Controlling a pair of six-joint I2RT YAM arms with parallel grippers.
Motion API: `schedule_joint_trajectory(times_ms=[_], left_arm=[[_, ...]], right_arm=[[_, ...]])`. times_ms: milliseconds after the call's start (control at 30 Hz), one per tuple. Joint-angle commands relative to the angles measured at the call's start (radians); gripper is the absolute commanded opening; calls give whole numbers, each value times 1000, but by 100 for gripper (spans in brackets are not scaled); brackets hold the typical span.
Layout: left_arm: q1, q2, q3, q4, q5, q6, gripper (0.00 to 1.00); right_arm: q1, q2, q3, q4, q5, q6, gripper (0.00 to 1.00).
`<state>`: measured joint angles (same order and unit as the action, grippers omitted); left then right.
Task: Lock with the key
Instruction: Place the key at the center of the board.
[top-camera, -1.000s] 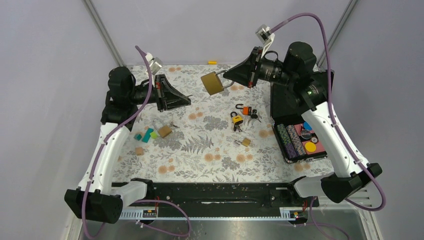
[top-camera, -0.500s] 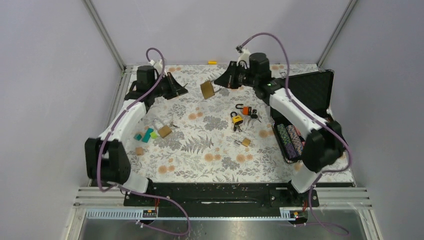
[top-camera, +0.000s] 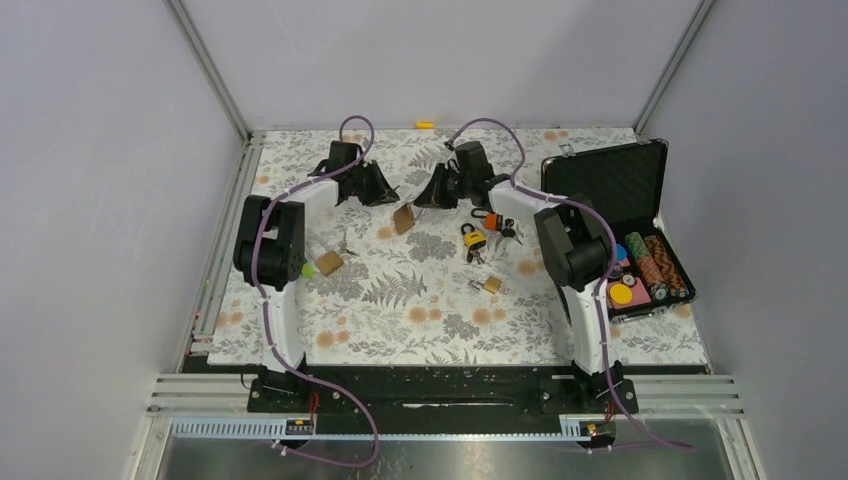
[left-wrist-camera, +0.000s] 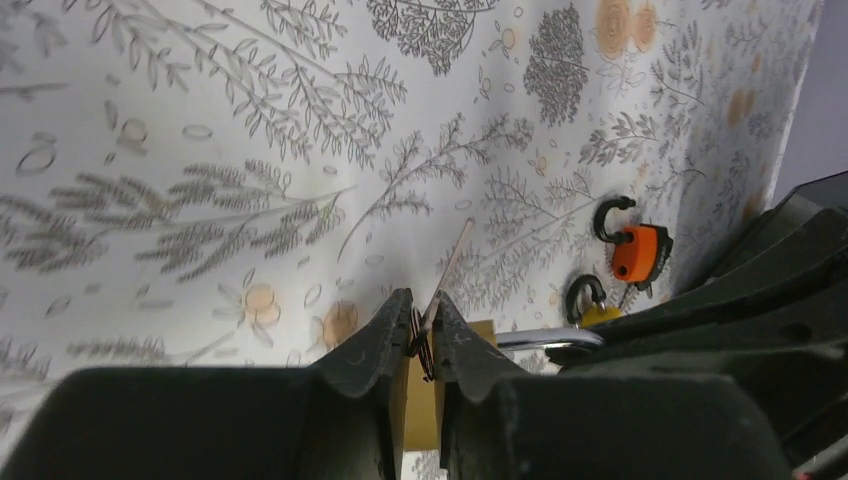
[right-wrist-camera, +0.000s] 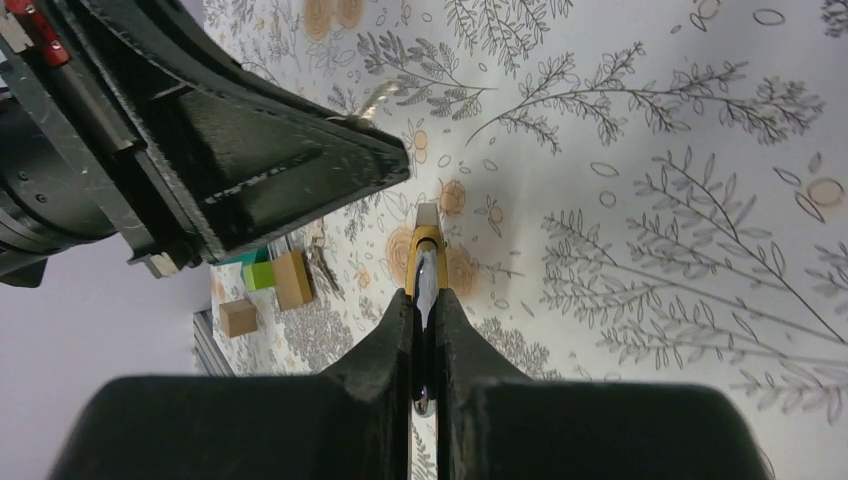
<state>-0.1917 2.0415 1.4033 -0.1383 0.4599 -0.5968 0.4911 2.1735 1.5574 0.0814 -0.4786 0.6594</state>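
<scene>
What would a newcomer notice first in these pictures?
A brass padlock is held at the table's far middle: the right fingers clamp its shackle, the left fingers pinch a thin key beside it. An open black case of coloured chips lies at the right.

1. Both arms stretch to the far middle of the floral bench (top-camera: 420, 325), with the left hand (top-camera: 391, 198) and the right hand (top-camera: 420, 202) nearly tip to tip.
2. A brass padlock (top-camera: 404, 219) hangs tilted just below the two hands.
3. To its right lie an orange padlock (top-camera: 482, 218), a yellow padlock (top-camera: 473, 241) and, nearer me, a small brass padlock (top-camera: 492, 285).
4. A silver-shackled padlock (top-camera: 329, 263) lies by the left arm, with a green block (top-camera: 310, 269) beside it.
5. An open black case (top-camera: 600, 180) at the right edge holds poker chips (top-camera: 655, 262).
</scene>
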Motion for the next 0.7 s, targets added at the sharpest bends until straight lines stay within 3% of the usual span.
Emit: schedule_joint_trajectory(times_ms=[0, 100, 300, 367, 467, 533, 667], left_arm=[[-5, 67, 126, 3, 7, 42, 14], [-5, 102, 164, -27, 10, 61, 22], [3, 100, 165, -41, -45, 67, 65], [10, 83, 159, -47, -68, 71, 72], [19, 34, 137, -55, -145, 75, 75], [25, -16, 116, -64, -217, 78, 77], [32, -123, 53, -61, -307, 101, 80]], right_arm=[[27, 35, 150, 106, -32, 79, 0], [32, 87, 181, 95, -31, 118, 0], [32, 165, 248, 25, -7, 129, 0], [32, 173, 255, 2, 10, 127, 0], [32, 176, 256, -55, 56, 117, 1], [32, 167, 255, -119, 109, 107, 9], [26, 140, 254, -222, 224, 68, 37]])
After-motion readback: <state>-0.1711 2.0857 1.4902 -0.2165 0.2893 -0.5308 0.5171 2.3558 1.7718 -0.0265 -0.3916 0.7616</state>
